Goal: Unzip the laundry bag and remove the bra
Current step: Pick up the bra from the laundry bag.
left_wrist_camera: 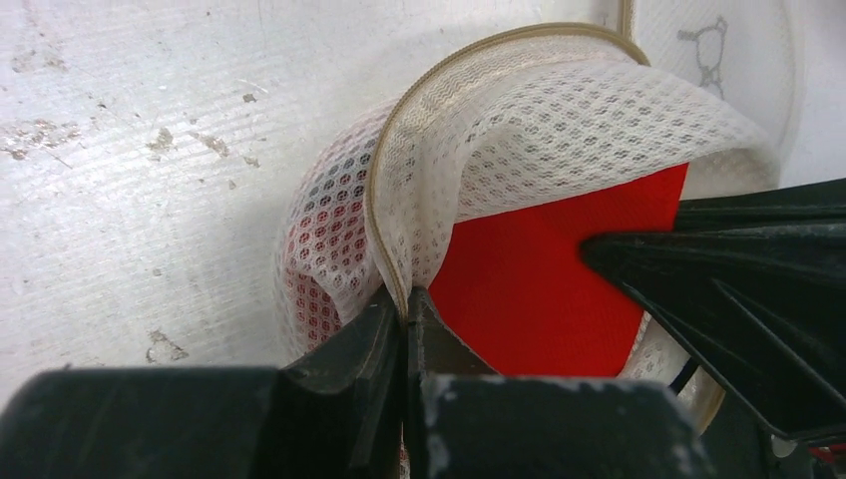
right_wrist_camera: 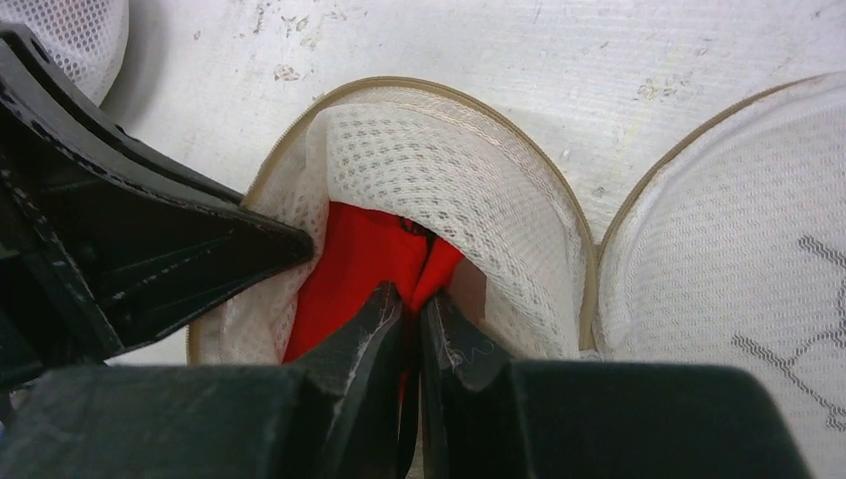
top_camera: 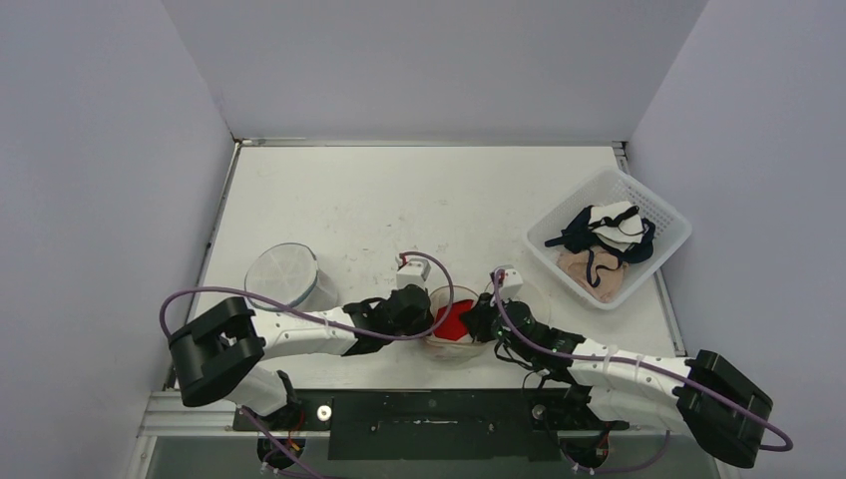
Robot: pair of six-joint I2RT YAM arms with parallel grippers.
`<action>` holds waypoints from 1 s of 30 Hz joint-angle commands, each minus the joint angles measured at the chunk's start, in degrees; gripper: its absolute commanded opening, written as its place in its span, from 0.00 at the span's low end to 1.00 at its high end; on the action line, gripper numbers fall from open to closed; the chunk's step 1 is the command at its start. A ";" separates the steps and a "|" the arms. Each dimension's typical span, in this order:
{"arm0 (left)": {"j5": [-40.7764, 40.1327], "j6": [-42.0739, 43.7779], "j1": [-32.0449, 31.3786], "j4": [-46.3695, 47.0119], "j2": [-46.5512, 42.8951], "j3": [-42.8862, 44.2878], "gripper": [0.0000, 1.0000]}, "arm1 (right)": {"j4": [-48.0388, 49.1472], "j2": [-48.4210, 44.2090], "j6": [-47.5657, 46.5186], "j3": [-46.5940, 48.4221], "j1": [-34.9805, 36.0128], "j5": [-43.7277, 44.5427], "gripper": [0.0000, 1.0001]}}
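Left pincer point(left_wrist_camera: 404, 301) clamps the open rim of the unzipped laundry bag point(left_wrist_camera: 559, 130) near the front edge of the counter point(top_camera: 399, 200) while the right pincer point(right_wrist_camera: 411, 295) clenches the red bra point(right_wrist_camera: 344, 269) inside, not yet lifted out.

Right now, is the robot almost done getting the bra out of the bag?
Done: the laundry bag is unzipped and gaping open. In hand: the left gripper pinches its mesh rim; the right gripper is shut on the red bra inside. Left: pulling the bra out.
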 commanded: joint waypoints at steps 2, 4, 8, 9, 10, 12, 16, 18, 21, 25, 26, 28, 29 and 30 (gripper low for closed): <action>1.43 -0.08 3.46 -0.91 -6.13 1.81 0.00 | -7.18 -2.35 -11.41 5.94 1.21 -2.55 0.05; 2.16 -0.03 5.51 -1.64 -7.71 2.36 0.00 | -9.23 -2.49 -14.05 7.13 2.40 -2.21 0.05; 2.72 1.17 8.48 -2.08 -10.16 3.87 0.00 | -10.29 -3.04 -16.37 7.82 5.38 -0.83 0.05; 2.79 1.58 8.93 -2.23 -10.25 4.33 0.00 | -9.88 -3.00 -16.71 7.83 6.15 -0.74 0.05; 2.87 1.99 9.29 -2.48 -10.09 4.89 0.00 | -9.50 -2.96 -17.00 7.91 6.97 -0.45 0.05; 3.15 2.54 9.78 -2.99 -9.13 6.22 0.00 | -8.57 -3.00 -18.12 8.24 8.99 -0.23 0.05; 4.49 2.79 10.09 -4.83 -6.65 7.64 0.00 | -8.53 -3.24 -19.41 9.70 11.37 1.44 0.05; 5.17 2.60 9.91 -4.27 -6.23 6.88 0.00 | -8.28 -5.27 -18.80 9.94 11.37 3.17 0.05; 5.78 1.85 9.93 -1.29 -7.36 3.35 0.00 | -7.45 -10.93 -16.00 9.49 11.32 8.20 0.05; 5.80 1.53 9.83 3.28 -11.86 -3.73 0.00 | -7.17 -16.99 -11.78 9.03 10.52 11.70 0.05; 5.73 1.52 9.84 4.45 -12.98 -4.70 0.00 | -7.44 -17.15 -10.64 9.10 10.35 11.70 0.05; 5.63 1.19 9.78 6.73 -15.23 -8.18 0.00 | -8.46 -16.68 -8.27 9.23 10.10 12.07 0.05; 5.74 0.96 9.66 7.66 -16.26 -9.49 0.00 | -8.66 -16.37 -7.38 8.91 10.06 12.11 0.05; 5.87 0.82 9.49 8.86 -17.18 -10.89 0.00 | -8.66 -16.14 -6.32 8.39 9.99 12.24 0.05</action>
